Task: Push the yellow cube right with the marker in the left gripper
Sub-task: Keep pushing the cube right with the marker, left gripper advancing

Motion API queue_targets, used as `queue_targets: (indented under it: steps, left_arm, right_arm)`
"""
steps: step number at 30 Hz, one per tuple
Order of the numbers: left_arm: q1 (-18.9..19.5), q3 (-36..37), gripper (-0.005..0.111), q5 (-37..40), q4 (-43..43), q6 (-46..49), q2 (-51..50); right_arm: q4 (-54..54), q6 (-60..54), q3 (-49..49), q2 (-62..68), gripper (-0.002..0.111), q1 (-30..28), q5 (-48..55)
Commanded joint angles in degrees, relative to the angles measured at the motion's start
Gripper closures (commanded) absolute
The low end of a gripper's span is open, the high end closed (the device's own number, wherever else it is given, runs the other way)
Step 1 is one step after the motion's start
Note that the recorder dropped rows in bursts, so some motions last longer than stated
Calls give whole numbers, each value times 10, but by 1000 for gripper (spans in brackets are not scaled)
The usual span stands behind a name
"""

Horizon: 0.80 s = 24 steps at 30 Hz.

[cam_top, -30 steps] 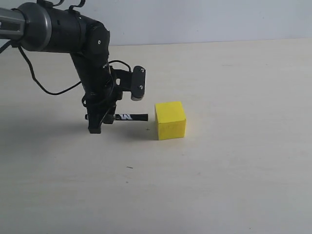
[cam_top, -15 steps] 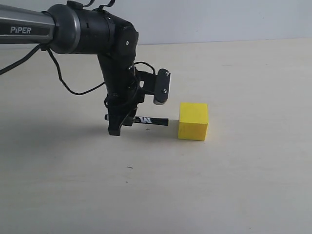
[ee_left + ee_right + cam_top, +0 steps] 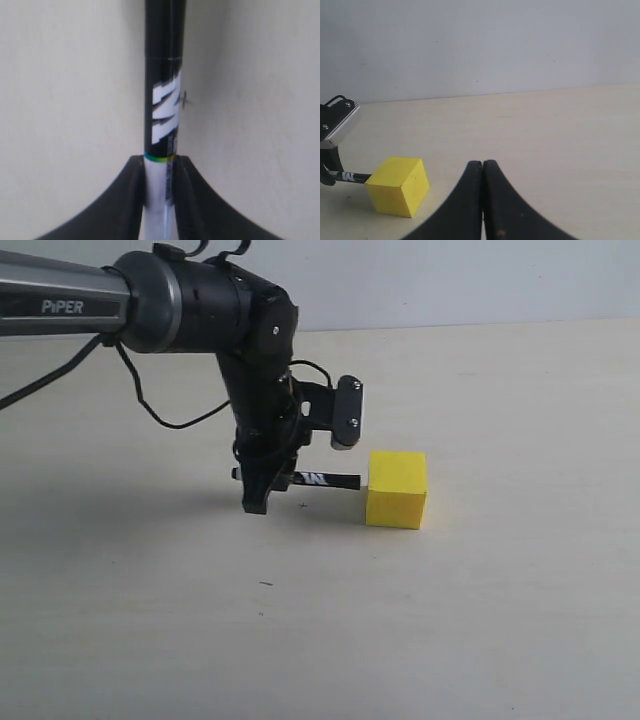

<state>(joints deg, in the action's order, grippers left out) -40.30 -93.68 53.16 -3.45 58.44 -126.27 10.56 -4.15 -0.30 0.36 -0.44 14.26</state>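
Observation:
The yellow cube point(image 3: 396, 488) sits on the pale table, right of centre in the exterior view. My left gripper point(image 3: 258, 502) points down just left of it, shut on the marker point(image 3: 325, 480). The marker lies level, its black end pointing at the cube's left face and almost touching it. In the left wrist view the fingers point(image 3: 134, 185) clamp the white barrel, and the marker point(image 3: 164, 100) runs forward with its black lettered part; the cube is out of that view. My right gripper point(image 3: 483, 165) is shut on nothing, apart from the cube point(image 3: 399, 186), and is not in the exterior view.
The left arm's wrist camera housing point(image 3: 347, 412) hangs just above and left of the cube. A pale wall point(image 3: 450, 280) rises behind the table's far edge. Bare tabletop point(image 3: 520, 540) extends to the right of the cube.
Over the second the left arm moved right with the marker, and the cube slid right. In the last half second the cube stayed put while the marker tip closed up to its left face.

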Motion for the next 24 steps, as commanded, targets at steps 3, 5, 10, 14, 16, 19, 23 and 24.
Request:
queue_targets:
  steps: [3,5,10,14,16,19,23,24]
  left_arm:
    - [-37,-49,107,11,15,-5,-26]
    - [-37,-50,107,12,16,-5,-26]
    - [-23,-50,107,73,-10,-13,-27]
    - [-9,-50,107,80,-12,-48,-27]
    - [-9,-50,107,77,-12,-50,-27]
    - [-19,-50,107,43,-7,-50,-27]
    - [-49,-64,107,11,-2,-50,-36]
    - [-52,-74,107,14,3,-50,-41]
  right_arm:
    - [0,-3,3,-4,108,-2,-2]
    - [0,-3,3,-4,108,-2,-2]
    - [0,-3,3,-4,108,-2,-2]
    - [0,-3,3,-4,108,-2,-2]
    - [0,-3,3,-4,108,-2,-2]
    - [0,-3,3,-4,108,-2,-2]
    - [0,-3,3,-4,108,-2,-2]
    - [0,-3,3,-4,108,-2,-2]
